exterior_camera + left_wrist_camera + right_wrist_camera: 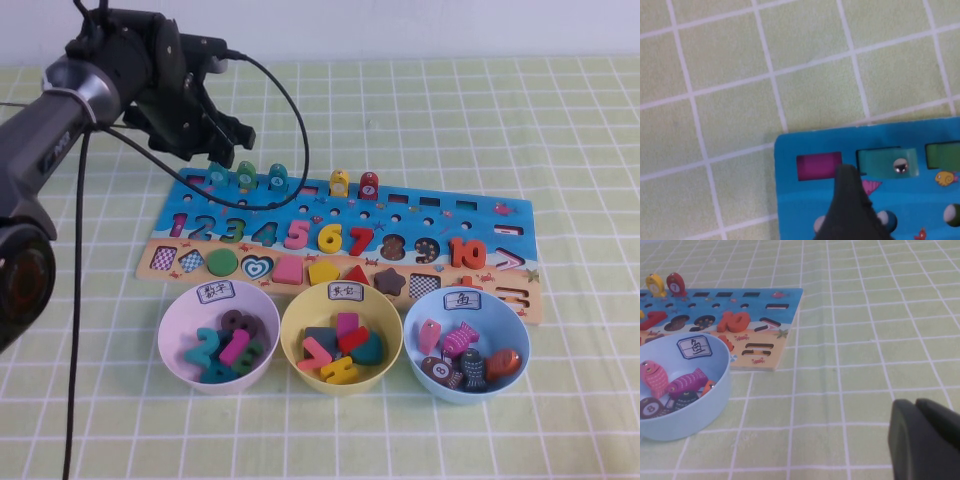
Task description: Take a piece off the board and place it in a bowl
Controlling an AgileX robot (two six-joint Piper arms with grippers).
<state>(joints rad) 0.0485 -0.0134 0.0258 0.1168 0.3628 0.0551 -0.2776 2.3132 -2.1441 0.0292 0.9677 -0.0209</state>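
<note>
— While the left gripper (218,133) hangs over the board's (420,215) far-left corner, where exactly is the piece?

— The teal fish (217,177) stands upright in a slot on the far row, leftmost of the fish there, with the green fish (246,175) just to its right. In the left wrist view the fish (887,163) sits just beside a dark fingertip (847,187), apart from it, not between the fingers.

— Are the fingers open?

— Yes; only one finger shows at the wrist, but the high view shows the gap.

— How would it handle?

— My guess: light, stiff painted wood, a bit slick, not fragile. Pinch its flat faces near the top and lift straight up out of the slot.

— And the right gripper (927,440)?

— Parked low near the right side, well apart from the board, fingers pressed together on nothing. The blue bowl (436,383) waits at near right with several fish inside.
</note>
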